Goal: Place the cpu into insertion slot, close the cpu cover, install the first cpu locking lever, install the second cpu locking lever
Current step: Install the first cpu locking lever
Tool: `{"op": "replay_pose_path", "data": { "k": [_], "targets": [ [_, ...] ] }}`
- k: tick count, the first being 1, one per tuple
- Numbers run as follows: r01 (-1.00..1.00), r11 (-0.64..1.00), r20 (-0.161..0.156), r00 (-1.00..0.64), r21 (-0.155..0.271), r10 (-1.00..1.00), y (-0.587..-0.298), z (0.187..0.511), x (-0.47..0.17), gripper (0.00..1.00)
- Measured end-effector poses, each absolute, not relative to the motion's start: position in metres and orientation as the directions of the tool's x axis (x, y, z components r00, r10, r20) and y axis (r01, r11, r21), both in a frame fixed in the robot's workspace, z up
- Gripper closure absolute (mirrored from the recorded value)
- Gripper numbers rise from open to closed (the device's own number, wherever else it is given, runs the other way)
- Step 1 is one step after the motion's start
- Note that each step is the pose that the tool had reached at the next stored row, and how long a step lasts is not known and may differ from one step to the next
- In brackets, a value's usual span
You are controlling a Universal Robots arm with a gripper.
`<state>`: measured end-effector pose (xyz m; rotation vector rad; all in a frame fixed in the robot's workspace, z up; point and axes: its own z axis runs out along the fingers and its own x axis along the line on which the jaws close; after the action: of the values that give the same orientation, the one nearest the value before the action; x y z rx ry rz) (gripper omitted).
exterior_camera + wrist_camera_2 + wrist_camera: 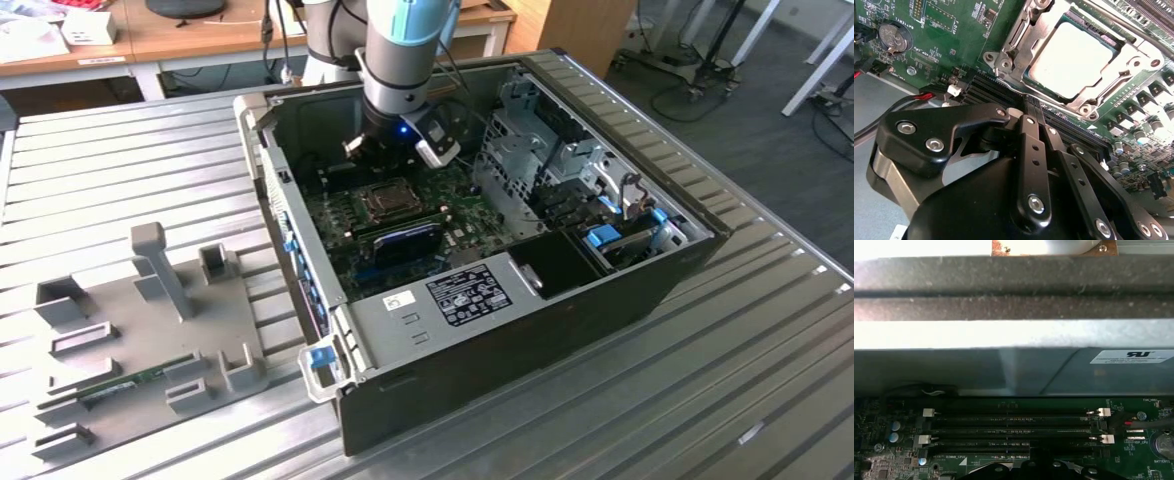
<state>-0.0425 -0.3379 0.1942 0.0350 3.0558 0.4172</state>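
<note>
My pincer (1035, 114), closed together and empty, hangs just beside the insertion slot (388, 200), where the cpu (1074, 60) already sits under the lowered cpu cover (1135, 64); the 2 lever steps I cannot judge.

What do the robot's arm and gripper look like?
The arm is a grey tube with a light blue joint cap and a small blue light near the wrist. The gripper is black, built of linked bars with silvery bolt heads.
</note>
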Motion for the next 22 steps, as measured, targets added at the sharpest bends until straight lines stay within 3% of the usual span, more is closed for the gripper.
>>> {"op": "replay_pose_path", "data": {
  "k": [22],
  "targets": [
    [0.015,0.963,-0.054,-0.998,0.268,0.030,-0.3378,0.1908,-0.0425,0.90]
  ]
}}
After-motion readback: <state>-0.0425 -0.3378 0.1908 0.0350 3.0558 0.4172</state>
